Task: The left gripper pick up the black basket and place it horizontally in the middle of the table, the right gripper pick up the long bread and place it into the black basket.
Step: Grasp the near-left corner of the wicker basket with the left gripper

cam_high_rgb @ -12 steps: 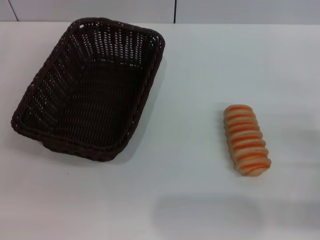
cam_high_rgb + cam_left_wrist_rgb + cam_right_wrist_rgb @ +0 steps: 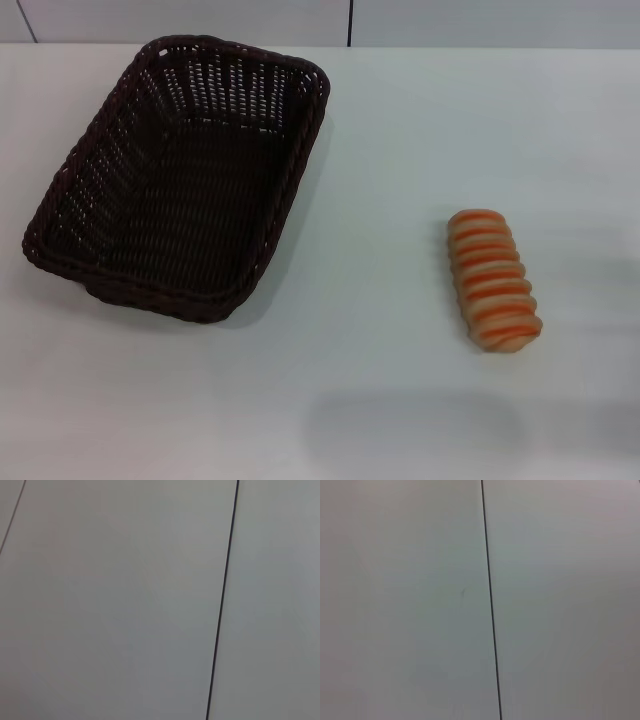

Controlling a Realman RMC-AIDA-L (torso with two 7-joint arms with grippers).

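Note:
The black basket [image 2: 180, 180] stands on the white table [image 2: 400, 140] at the left, empty, its long side running from near to far and slightly slanted. The long bread [image 2: 492, 280], tan with orange stripes, lies on the table at the right, well apart from the basket. Neither the left gripper nor the right gripper shows in any view. Both wrist views show only a plain pale panel surface with a thin dark seam.
A pale wall with dark seams [image 2: 349, 22] runs behind the table's far edge. Bare tabletop lies between the basket and the bread and along the near edge, where faint shadows fall.

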